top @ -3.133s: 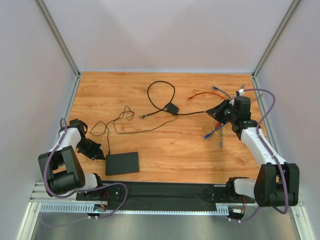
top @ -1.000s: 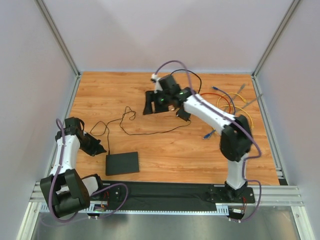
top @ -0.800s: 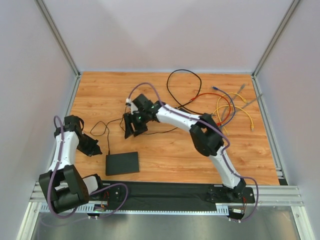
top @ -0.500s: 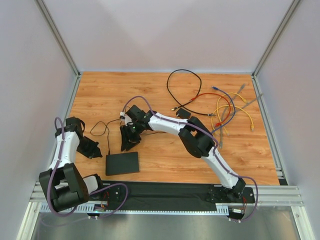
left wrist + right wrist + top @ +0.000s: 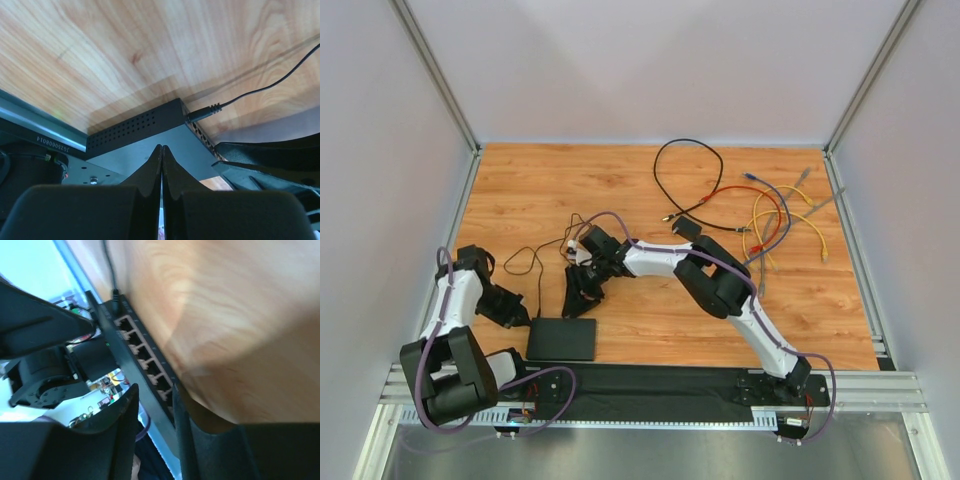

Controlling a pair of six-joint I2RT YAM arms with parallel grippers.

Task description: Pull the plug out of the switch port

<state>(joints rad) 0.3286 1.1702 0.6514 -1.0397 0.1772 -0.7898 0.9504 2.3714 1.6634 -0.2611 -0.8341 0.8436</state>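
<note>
Switch port [image 5: 140, 125] partly behind left jaws

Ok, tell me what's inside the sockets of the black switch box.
One thin black plug sits in the end jack of the switch port. The sockets in view beside it are empty. The right gripper hides the nearest ones.

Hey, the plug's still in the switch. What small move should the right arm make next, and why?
Probably slide the right gripper along the switch toward the plug. The plug is seated at the far end of the row of sockets, while the gripper sits by empty ones near the other end, so closing here would likely miss it.
</note>
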